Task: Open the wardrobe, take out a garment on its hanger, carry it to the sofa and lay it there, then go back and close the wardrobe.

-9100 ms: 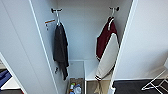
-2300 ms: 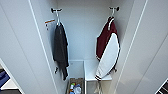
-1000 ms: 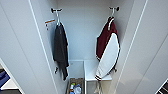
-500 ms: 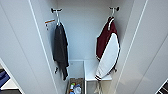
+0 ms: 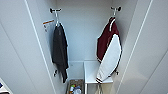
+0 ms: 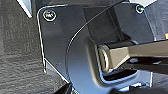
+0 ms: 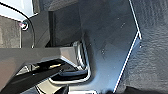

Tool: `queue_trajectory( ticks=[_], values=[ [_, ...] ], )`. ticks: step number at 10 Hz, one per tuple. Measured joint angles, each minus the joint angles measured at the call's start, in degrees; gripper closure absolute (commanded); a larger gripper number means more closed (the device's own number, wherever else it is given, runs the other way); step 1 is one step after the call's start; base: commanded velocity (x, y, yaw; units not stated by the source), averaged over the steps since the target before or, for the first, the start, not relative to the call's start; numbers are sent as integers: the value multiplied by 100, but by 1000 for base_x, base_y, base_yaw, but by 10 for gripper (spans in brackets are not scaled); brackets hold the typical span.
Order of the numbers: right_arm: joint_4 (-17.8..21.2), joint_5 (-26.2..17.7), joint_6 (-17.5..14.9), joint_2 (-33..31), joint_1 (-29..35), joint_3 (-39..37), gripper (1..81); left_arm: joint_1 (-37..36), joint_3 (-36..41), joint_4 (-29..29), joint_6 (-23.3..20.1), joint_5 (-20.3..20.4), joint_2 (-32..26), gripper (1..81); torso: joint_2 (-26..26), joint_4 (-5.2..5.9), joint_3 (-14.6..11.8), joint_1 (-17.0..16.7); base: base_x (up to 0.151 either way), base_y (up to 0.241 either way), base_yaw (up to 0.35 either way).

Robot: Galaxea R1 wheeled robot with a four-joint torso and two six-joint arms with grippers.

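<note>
I see the garment (image 5: 109, 53), the red jacket with white sleeves, hanging on the right side inside the open wardrobe (image 5: 82, 37). It hangs long, straight up and down. Its white hanger (image 5: 113, 17) hooks on a peg at the top, high up. Its hem ends above a white shelf (image 5: 90, 72). A dark jacket (image 5: 60, 53) hangs on the left, well apart, so it should not get in my way. A box of small things (image 5: 75, 88) sits on the wardrobe floor. I think the right arm is nearer, since the jacket is on that side. Both wrist cameras look down at grey carpet (image 6: 20, 50). Both end effectors are open, and neither is holding anything.
</note>
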State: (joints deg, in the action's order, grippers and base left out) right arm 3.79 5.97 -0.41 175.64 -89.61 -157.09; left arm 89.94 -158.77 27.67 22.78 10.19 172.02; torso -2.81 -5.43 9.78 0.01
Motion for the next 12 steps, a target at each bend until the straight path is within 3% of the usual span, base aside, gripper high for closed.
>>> queue_trajectory(
  ticks=[7,12],
  values=[
    [-2,-11,-68,10,9,0,10,27,0,0,-2,-5,2,10,0,0,0,-1,77,0,0],
    [-5,-5,-88,85,15,2,10,24,-7,0,-2,-5,0,10,-2,0,0,0,81,-73,0]
  ],
)
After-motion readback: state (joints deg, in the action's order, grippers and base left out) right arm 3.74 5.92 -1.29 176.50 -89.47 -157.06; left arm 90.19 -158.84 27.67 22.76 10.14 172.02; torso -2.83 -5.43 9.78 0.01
